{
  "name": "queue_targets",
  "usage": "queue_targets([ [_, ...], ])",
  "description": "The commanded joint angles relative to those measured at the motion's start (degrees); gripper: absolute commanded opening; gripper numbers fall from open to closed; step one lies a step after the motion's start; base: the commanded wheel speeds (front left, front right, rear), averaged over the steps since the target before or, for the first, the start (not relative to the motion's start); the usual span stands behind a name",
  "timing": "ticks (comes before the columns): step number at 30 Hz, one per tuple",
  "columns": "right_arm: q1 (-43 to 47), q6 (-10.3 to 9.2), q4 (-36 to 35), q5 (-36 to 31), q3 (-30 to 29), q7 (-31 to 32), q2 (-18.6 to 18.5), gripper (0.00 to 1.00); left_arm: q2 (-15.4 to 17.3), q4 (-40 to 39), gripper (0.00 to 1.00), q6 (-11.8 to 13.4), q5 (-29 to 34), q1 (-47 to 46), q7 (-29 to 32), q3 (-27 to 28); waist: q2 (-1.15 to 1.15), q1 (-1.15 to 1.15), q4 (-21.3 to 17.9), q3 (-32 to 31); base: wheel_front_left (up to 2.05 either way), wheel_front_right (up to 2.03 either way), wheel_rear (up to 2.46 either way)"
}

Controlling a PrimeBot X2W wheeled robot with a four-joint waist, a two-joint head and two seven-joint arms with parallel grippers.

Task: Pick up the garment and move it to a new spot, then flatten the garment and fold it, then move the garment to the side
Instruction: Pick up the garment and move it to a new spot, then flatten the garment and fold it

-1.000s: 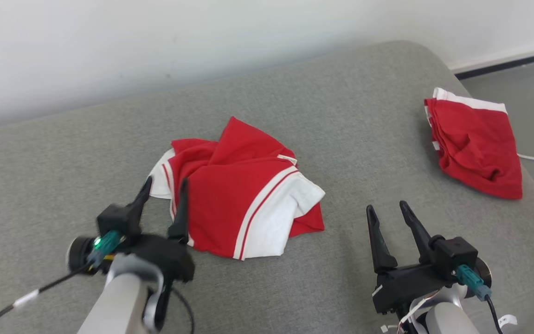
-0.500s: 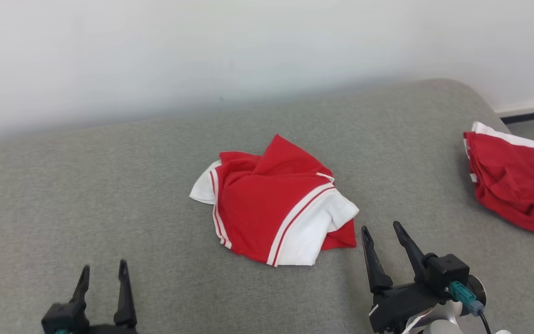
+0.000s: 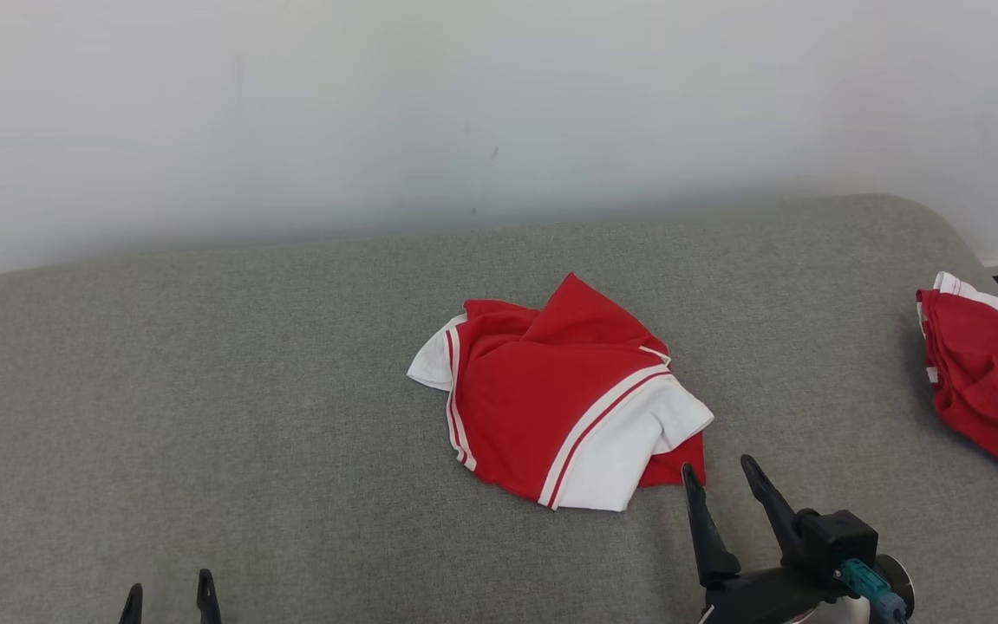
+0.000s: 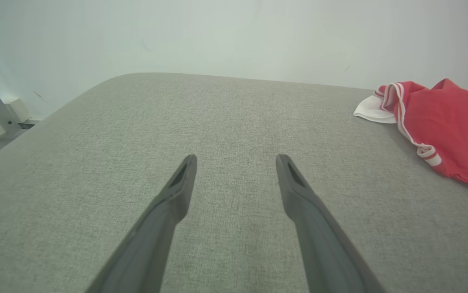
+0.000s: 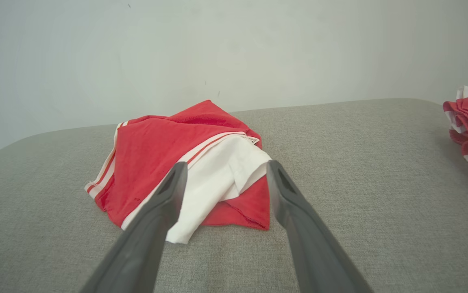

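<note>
The red-and-white garment [image 3: 551,407] lies crumpled in a loose heap near the middle of the grey upholstered surface [image 3: 204,390]. Its white banded part is folded over on the near right side, and a white corner pokes out to the left. The right hand [image 3: 717,465] sits just on the near side of the heap's right corner, fingers spread wide and holding nothing. The left hand [image 3: 168,585] is well apart at the near left, likewise spread wide and empty over bare fabric. A second red garment [image 3: 993,407] rests at the right edge of the surface. The pick-up looks not yet begun. The likeliest trouble is a grab on a single loose layer: the heap is several folds thick, so a pinch at the white flap could lift that layer alone and drag the rest, or twist the cloth and make flattening harder. A low approach might snag the upholstery under the fingertips. With the left hand so far off, a one-handed lift would let the cloth hang bunched. Carrying it rightward risks landing it on the other garment.
</note>
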Motion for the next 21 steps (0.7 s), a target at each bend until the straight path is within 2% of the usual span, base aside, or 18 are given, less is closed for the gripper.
queue_targets([
  [1,0.6,-0.16,0.2,-0.1,0.0,0.0,0.1,1.0,-0.2,-0.3,1.0,-0.3,0.4,0.8,-0.2,0.4,0.0,0.01,0.3,-0.2,0.0,0.0,0.0],
  [10,1.3,-0.16,0.2,0.1,0.1,0.0,0.1,1.0,-0.6,-0.5,1.0,-0.8,0.5,1.4,-0.2,0.7,0.0,0.01,0.8,-0.2,0.0,0.0,0.0],
  [21,-0.5,-0.16,0.3,-0.4,-0.8,0.0,0.1,1.0,-0.6,-1.2,1.0,-0.2,-1.3,-0.3,-0.2,-2.7,0.0,0.01,1.9,2.7,0.0,0.0,0.0],
])
